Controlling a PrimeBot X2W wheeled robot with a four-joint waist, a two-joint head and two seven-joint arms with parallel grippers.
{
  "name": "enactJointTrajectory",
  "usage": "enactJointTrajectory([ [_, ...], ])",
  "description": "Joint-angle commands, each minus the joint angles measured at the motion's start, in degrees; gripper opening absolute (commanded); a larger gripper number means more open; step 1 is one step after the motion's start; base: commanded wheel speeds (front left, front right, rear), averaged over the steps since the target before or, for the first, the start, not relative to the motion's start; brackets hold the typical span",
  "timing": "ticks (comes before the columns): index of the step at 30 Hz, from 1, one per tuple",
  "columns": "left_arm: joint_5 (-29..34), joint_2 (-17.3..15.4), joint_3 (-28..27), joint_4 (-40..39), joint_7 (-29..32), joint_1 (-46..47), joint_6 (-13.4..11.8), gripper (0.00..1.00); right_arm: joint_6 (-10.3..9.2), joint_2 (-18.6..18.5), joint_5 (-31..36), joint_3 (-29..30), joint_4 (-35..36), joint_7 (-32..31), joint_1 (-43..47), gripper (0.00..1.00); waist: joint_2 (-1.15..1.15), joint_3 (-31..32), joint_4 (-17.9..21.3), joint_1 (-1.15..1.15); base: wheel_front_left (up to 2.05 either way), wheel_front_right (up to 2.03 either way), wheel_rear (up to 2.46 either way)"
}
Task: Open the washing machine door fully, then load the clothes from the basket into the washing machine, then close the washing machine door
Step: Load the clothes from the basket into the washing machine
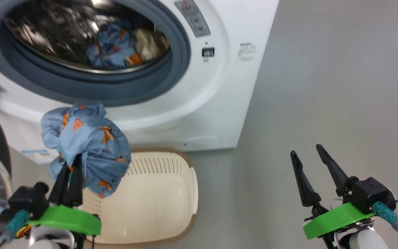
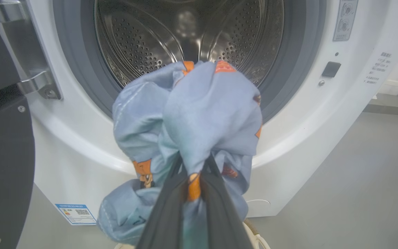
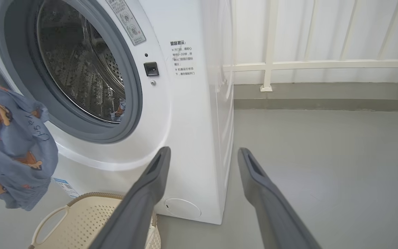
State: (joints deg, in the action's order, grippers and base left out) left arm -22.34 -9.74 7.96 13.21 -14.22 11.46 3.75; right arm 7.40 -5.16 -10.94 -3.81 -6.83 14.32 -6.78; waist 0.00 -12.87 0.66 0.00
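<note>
Risked, in judgement, losing hold at the left tool [image 1: 70, 173]: trailing folds apt to snag on the gasket [image 1: 116, 93]. Clenched on the light blue garment [image 1: 88, 138], raised over the basket [image 1: 171, 193], before the open washing machine [image 1: 226, 86]. Showed other clothes [image 1: 116, 52] already inside the drum [image 2: 143, 41]; right tool [image 1: 306, 150] spread wide, empty, well aside.

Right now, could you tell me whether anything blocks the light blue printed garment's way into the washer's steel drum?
Nothing visible does. The light blue orange-print garment hangs before the open steel drum; the glossy black door stands swung aside on the left.
</note>
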Motion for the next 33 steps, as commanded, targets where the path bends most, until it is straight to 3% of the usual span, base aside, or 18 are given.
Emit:
enactJointTrajectory([
  [1,1.55,-0.85,-2.95,-3.73,-0.77,-1.05,-0.75,0.00,0.09,-0.35,-0.61,-1.79,1.14,0.68,0.70,1.00,0.00,5.10,-1.19,0.00,0.00,0.00,0.00],
  [10,6.78,0.15,-5.95,-13.51,-0.77,-9.38,-2.91,0.00,0.09,-1.19,-0.66,-2.44,2.15,0.11,3.22,1.00,0.00,10.77,-0.83,0.00,0.00,0.00,0.00],
  [17,8.73,1.13,-7.88,-16.33,-0.77,-14.67,-4.56,0.00,0.09,-1.34,-0.20,-2.00,4.35,-1.00,5.17,1.00,0.00,12.20,-0.71,0.00,0.00,0.00,0.00],
  [33,8.29,3.49,-8.50,-14.94,-0.78,-13.31,-2.42,0.00,0.09,-0.87,-0.22,-1.68,5.36,-1.59,5.79,1.00,0.00,9.26,-0.78,0.00,0.00,0.00,0.00],
])
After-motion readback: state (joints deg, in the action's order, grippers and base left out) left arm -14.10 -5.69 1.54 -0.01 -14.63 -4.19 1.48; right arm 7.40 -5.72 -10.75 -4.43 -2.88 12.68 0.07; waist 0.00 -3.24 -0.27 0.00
